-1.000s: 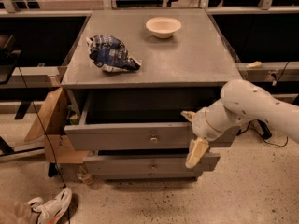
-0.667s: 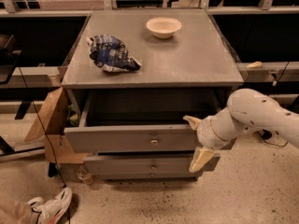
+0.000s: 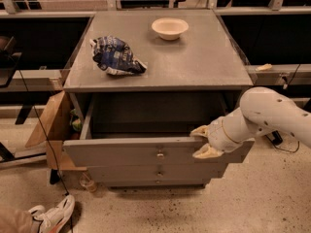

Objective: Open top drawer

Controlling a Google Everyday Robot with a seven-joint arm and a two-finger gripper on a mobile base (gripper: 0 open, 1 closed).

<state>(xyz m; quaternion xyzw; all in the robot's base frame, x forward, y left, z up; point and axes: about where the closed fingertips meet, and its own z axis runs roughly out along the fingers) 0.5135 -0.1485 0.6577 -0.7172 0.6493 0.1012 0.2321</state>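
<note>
The top drawer point(image 3: 126, 153) of the grey cabinet is pulled out, its deep plain grey inside showing under the cabinet top. Its front panel has a small round metal knob point(image 3: 159, 154) at centre. My gripper point(image 3: 203, 141) is at the right part of the drawer's front, its two cream fingers spread apart, one at the panel's top edge and one lower against the front. The white arm reaches in from the right. Shorter drawers with similar knobs point(image 3: 159, 174) sit below, pushed in.
On the cabinet top point(image 3: 194, 62) lie a crumpled blue chip bag point(image 3: 115, 56) and a white bowl point(image 3: 169, 28). A cardboard box point(image 3: 53, 125) stands at the cabinet's left. A white shoe point(image 3: 53, 215) lies on the floor at lower left. Dark shelving runs behind.
My gripper has stayed at the drawer's upper edge. The drawer stands pulled out further than before.
</note>
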